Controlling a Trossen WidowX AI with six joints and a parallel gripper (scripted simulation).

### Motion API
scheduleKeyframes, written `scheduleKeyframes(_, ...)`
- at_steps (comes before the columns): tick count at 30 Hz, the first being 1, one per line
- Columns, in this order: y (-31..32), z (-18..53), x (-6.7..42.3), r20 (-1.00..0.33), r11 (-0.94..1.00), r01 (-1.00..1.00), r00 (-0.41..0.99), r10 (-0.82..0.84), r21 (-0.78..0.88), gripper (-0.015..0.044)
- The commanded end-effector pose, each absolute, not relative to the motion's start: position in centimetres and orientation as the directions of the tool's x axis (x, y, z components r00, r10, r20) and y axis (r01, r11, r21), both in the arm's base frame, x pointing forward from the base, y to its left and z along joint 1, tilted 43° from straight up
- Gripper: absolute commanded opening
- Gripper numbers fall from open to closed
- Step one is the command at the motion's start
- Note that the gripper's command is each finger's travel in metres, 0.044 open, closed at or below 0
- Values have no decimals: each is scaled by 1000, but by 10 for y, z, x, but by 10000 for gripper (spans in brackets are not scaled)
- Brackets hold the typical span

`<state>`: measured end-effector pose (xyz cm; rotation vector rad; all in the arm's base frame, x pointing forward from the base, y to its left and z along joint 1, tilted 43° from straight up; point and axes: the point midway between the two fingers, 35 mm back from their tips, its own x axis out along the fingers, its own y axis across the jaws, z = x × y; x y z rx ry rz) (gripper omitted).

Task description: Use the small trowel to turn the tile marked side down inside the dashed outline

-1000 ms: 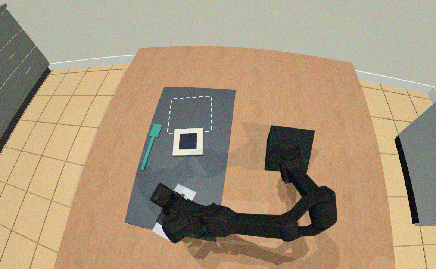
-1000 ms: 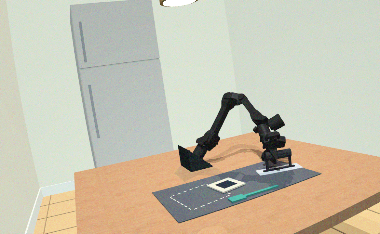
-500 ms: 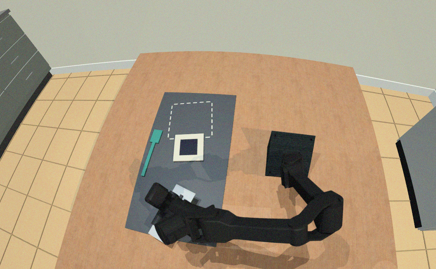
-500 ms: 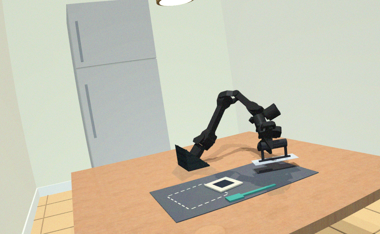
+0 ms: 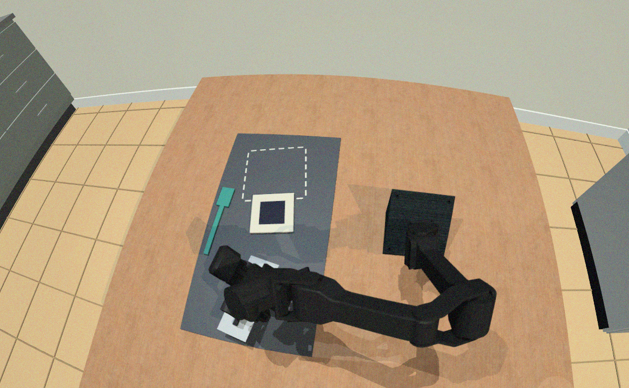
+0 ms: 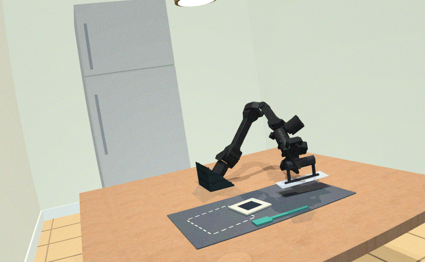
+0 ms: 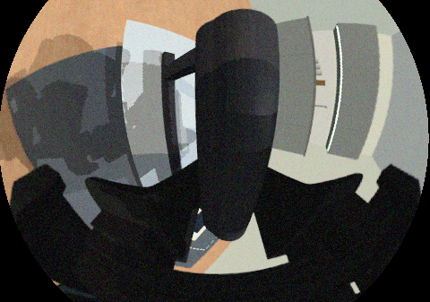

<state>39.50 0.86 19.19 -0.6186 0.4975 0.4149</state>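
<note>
The tile (image 5: 272, 212) (image 6: 249, 205) lies flat on the mat (image 5: 323, 193) (image 6: 201, 239), its dark marked square facing up in a cream border. It overlaps the near side of the dashed outline (image 5: 303, 147) (image 6: 210, 233), with most of it outside. The small trowel has a flat white blade (image 5: 235, 328) (image 6: 282, 185) (image 7: 134, 91) and a thick black handle (image 6: 308, 160) (image 7: 237, 91) on two posts. My gripper (image 6: 294, 165) (image 7: 224, 160) is shut on the handle. The blade hangs a little above the mat's far end, over its shadow. The arm hides much of the trowel in the top view.
A teal spatula-like tool (image 5: 215, 224) (image 6: 289, 212) lies along the mat's edge, beside the tile. The wooden table (image 5: 403, 134) (image 6: 126, 221) carries the mat and the dark arm base (image 5: 423, 207) (image 6: 207, 179).
</note>
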Motion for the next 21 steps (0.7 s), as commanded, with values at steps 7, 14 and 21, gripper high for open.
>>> scheduleKeyframes(7, -27, 157, 383, -433, 679, -528, 840, 327, -511, 0)
scheduleKeyframes(14, -44, 137, 361, -342, 628, -522, 853, 394, -577, 0)
scheduleKeyframes(21, -47, 133, 355, -322, 617, -518, 854, 408, -593, 0)
